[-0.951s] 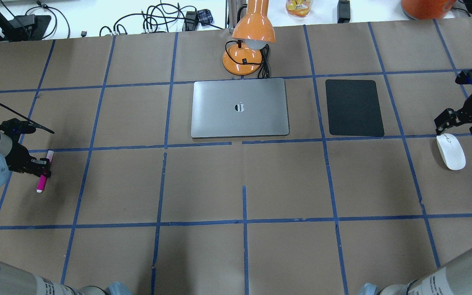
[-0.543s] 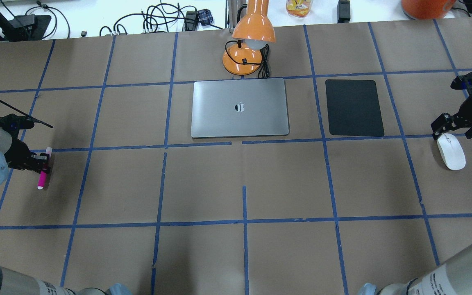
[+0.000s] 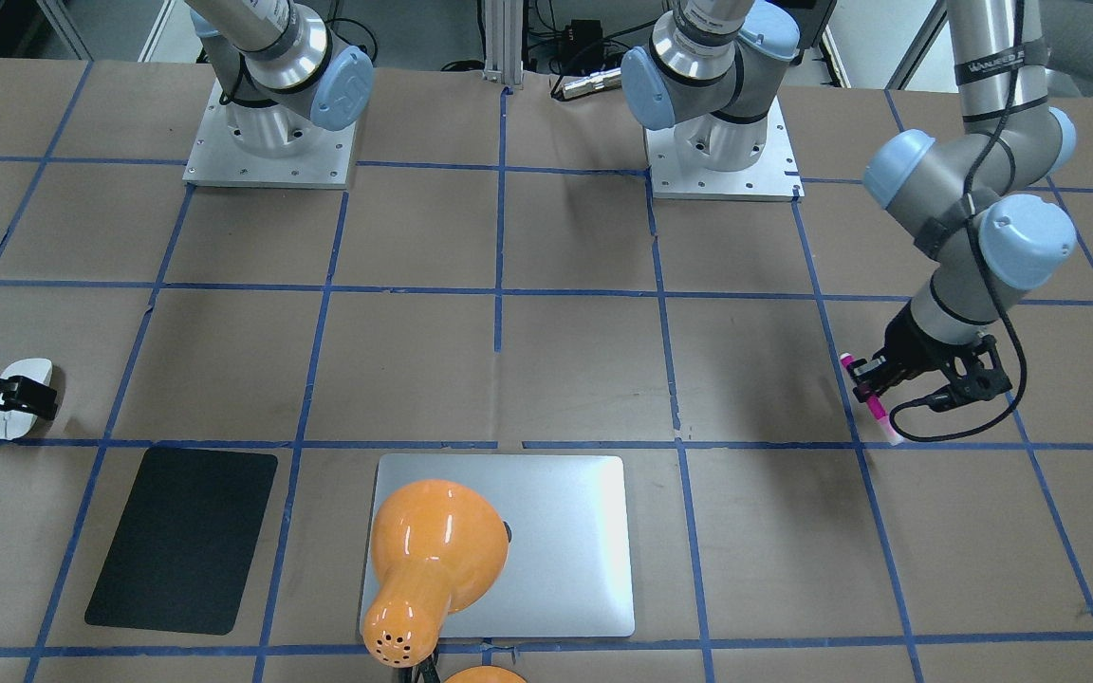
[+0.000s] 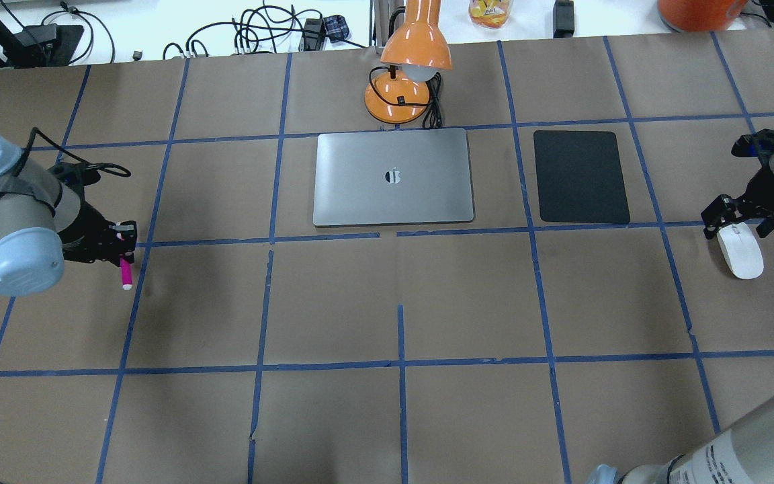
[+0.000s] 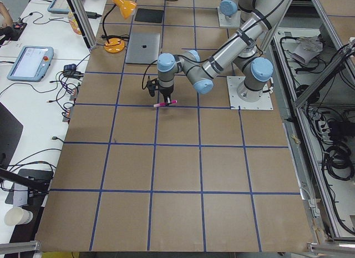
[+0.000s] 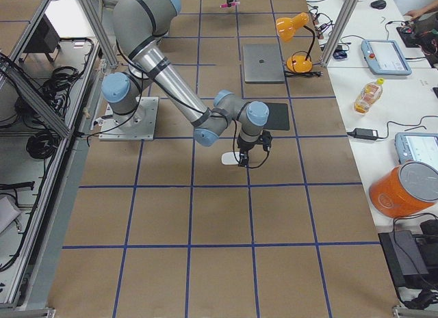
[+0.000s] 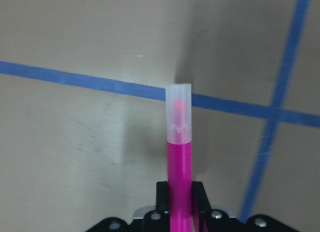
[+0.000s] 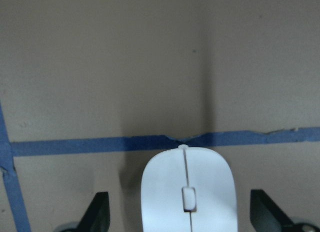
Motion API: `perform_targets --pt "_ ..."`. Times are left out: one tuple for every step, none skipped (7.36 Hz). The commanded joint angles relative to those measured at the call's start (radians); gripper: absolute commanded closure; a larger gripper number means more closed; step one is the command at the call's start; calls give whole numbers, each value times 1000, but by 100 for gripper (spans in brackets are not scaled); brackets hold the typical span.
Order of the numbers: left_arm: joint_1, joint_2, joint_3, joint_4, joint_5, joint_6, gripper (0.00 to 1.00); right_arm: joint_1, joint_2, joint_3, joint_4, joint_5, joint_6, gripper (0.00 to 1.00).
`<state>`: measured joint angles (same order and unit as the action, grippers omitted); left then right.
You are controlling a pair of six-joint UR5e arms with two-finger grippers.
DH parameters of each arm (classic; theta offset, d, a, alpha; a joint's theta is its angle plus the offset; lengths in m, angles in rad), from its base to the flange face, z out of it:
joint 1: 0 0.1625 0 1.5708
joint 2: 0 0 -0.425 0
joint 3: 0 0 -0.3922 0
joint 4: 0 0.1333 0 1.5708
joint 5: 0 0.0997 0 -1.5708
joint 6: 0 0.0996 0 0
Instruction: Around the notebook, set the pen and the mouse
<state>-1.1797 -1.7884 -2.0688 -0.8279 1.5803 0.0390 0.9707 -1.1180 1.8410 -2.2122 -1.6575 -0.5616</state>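
The magenta pen [image 4: 125,271] with its pale cap is clamped in my left gripper [image 4: 122,254], which is shut on it well above the paper at the table's left. The left wrist view shows the pen [image 7: 179,157] sticking out forward between the fingers. The white mouse [image 4: 741,254] lies on the table at the far right. My right gripper [image 8: 181,208] is open and straddles the mouse [image 8: 187,189], its fingers [image 8: 100,214] clear of the sides. The silver notebook [image 4: 394,178] lies closed at the middle back, far from both grippers.
An orange desk lamp [image 4: 406,74] stands right behind the notebook, its shade hanging over it in the front-facing view [image 3: 433,545]. A black mat [image 4: 580,176] lies between notebook and mouse. Blue tape lines grid the brown paper.
My left arm has carried the pen rightward, toward the table's middle. My right gripper has shifted slightly left and come down over the mouse's far end.
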Motion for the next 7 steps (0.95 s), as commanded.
perform_targets --pt "-281 11 7 -2 1 -536 100 -1 0 7 0 -1 5 2" --pt "-414 -14 7 4 -2 -825 100 -1 1 6 -1 -2 6 4" --pt "-533 -31 10 15 -12 -1127 100 -1 1 6 -1 -2 6 5" --pt "-634 -52 30 12 -7 -1321 100 -1 1 6 -3 -4 6 7" --pt "-722 -80 51 15 -11 -1537 100 -1 1 6 -1 -4 6 8" --pt "-792 -115 111 23 -20 -1753 100 -1 3 6 -4 -4 2 9" --pt "-834 -143 160 13 -20 -1854 100 -1 3 6 -4 -5 2 10"
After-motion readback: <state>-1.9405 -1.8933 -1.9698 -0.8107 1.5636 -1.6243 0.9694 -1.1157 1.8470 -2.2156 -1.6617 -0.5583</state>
